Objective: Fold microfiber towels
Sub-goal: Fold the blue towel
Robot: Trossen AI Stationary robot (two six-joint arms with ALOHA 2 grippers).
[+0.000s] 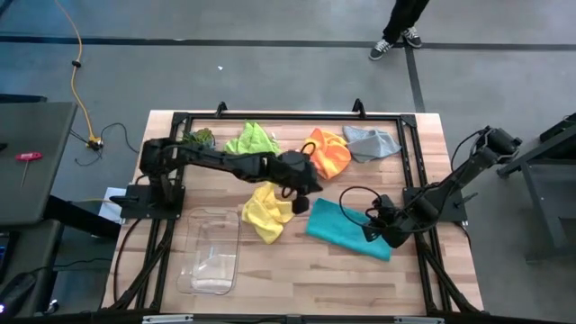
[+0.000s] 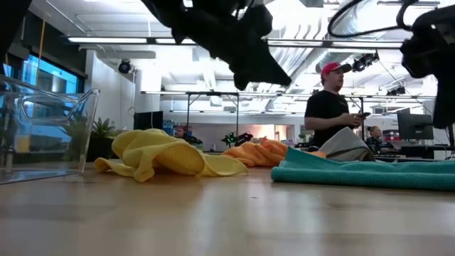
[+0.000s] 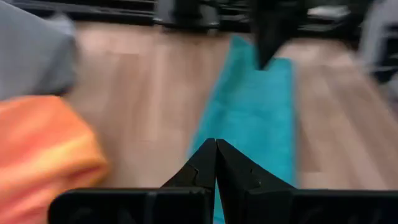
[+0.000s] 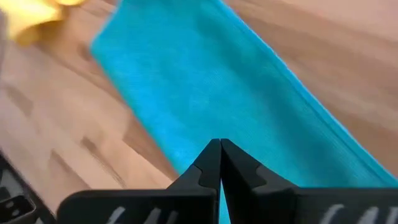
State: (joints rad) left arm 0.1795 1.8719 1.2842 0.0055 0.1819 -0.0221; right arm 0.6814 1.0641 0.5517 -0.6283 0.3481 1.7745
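Teal towel lies folded flat, right gripper clenched empty over its edge. Yellow towel sits crumpled just beside teal; left gripper clenched empty between them. Beyond teal: orange towel, grey towel, lime green towel. Clear bin beside yellow.

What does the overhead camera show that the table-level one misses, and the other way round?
Only the high view shows the lime green towel, the whole wooden table and both arms' bases. Only the low view shows a person in a red cap standing in the room behind. Both show the yellow towel, orange towel, grey towel, teal towel and clear plastic bin.
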